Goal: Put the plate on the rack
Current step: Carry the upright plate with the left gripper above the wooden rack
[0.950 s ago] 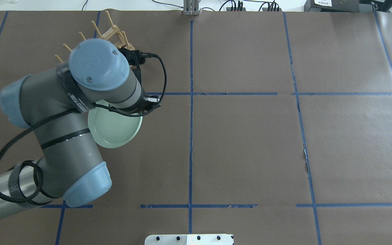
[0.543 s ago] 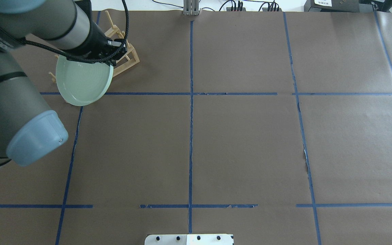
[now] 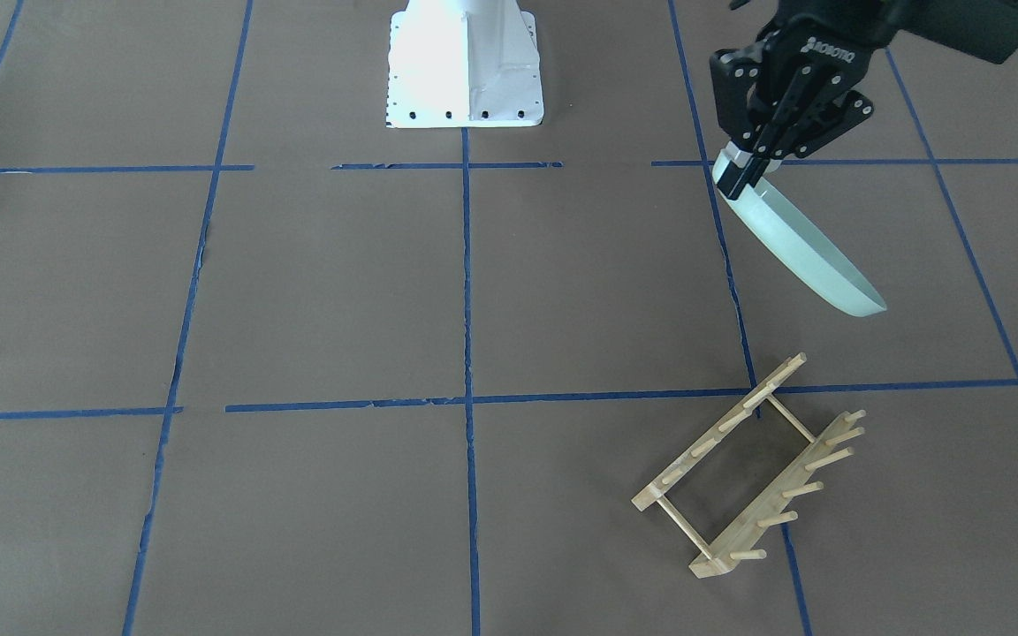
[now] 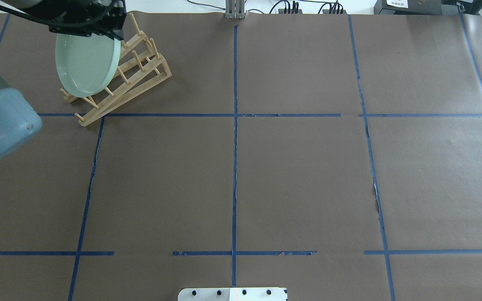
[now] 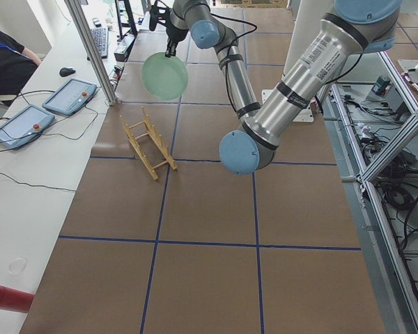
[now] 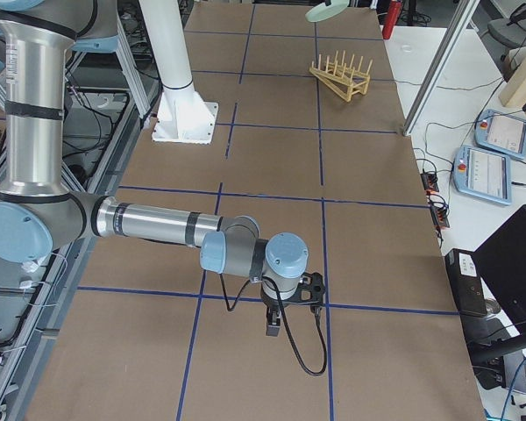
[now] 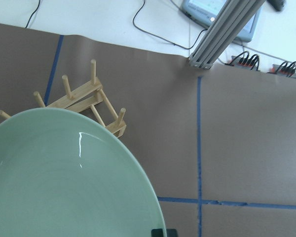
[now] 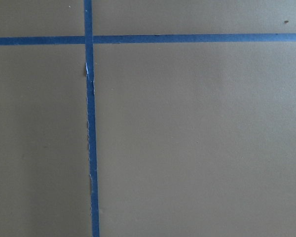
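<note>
My left gripper (image 3: 743, 172) is shut on the rim of the pale mint-green plate (image 3: 805, 252) and holds it tilted in the air, above and just on the robot's side of the light-wood rack (image 3: 752, 473). In the overhead view the plate (image 4: 86, 62) overlaps the left end of the rack (image 4: 140, 71). The left wrist view shows the plate (image 7: 64, 177) filling the lower left, with the rack's pegs (image 7: 84, 96) beyond it. My right gripper (image 6: 274, 329) hangs low over the table, far from the rack. I cannot tell whether it is open or shut.
The white robot base (image 3: 465, 62) stands at the middle of the table's near edge. An aluminium post (image 4: 234, 10) and cables sit at the far edge. Blue tape lines (image 4: 234, 167) cross the brown table cover. Tablets (image 5: 70, 94) lie on a side table beyond the rack.
My left arm has carried the plate away from the robot and to the left, from mid-table to over the rack. The plate now stands more upright.
</note>
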Robot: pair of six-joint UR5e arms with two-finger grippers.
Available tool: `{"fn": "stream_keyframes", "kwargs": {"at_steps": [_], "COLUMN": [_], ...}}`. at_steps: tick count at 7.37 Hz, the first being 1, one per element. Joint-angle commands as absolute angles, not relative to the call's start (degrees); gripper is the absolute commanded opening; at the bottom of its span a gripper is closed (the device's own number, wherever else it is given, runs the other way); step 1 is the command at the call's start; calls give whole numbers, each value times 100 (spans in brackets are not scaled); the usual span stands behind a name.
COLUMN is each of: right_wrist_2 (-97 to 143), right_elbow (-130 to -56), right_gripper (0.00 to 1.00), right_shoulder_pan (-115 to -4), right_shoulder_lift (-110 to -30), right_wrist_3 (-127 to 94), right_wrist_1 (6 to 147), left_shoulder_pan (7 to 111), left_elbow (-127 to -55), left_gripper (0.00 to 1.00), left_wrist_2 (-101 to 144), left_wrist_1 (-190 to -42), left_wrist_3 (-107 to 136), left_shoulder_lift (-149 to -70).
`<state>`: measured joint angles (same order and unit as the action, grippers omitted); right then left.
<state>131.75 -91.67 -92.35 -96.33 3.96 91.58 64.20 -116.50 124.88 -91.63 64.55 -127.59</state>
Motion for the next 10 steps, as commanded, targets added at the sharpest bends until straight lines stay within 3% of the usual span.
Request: {"fn": "stream_keyframes", "kwargs": {"at_steps": [1, 7, 10], "right_wrist_2": [13175, 13175, 13175], "right_elbow": [-9167, -9167, -9167], "right_gripper": [100, 100, 100], "right_shoulder_pan": [-9237, -9237, -9229], "right_shoulder_lift": [-9633, -9633, -9633], "right_wrist_3": [396, 396, 396], "right_wrist_1": [9158, 9158, 9158], "left_shoulder_pan": [7003, 7005, 6707], "left_elbow": [-10920, -8591, -8018], "left_gripper": [0, 0, 0], "left_wrist_2": [13322, 12623, 11498], "left_wrist_1": [-11004, -16437, -17654], "left_wrist_3": [7062, 10393, 10906], "left_shoulder_lift": [-12526, -12445, -12366]}}
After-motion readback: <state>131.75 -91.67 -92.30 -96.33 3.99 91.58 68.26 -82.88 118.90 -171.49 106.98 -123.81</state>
